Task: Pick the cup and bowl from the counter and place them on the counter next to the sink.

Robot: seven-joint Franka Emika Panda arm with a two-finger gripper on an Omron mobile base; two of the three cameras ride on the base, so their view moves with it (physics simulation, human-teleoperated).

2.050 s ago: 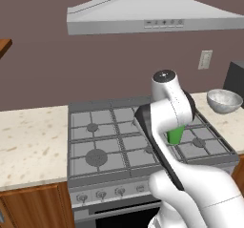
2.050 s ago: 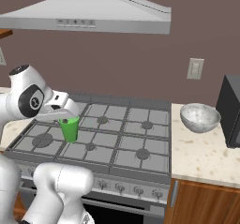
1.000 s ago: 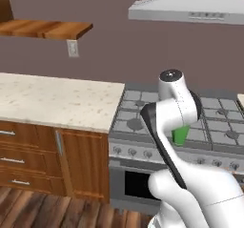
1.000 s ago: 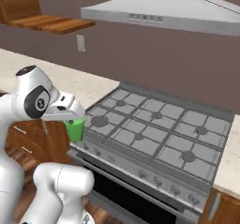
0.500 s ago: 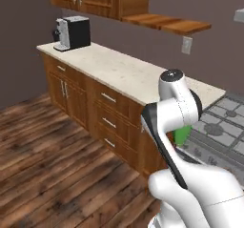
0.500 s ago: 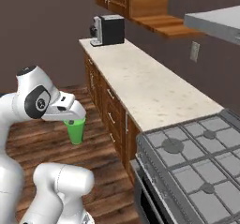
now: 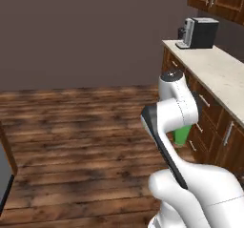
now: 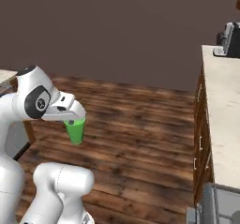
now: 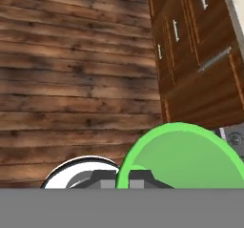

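We carry the cup (image 8: 75,130) hanging upright under the gripper (image 8: 71,122), clamped at its rim above the wood floor (image 8: 140,124) beside the counter (image 8: 220,120); we judge it light, rigid and smooth-walled, so the rim grip suits it.

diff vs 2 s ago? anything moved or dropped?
The base turned away from the stove: the views now show wood floor, the counter with a coffee machine and brown cabinets. That is camera motion. The gripper still holds the cup in the same carried pose; nothing was released.
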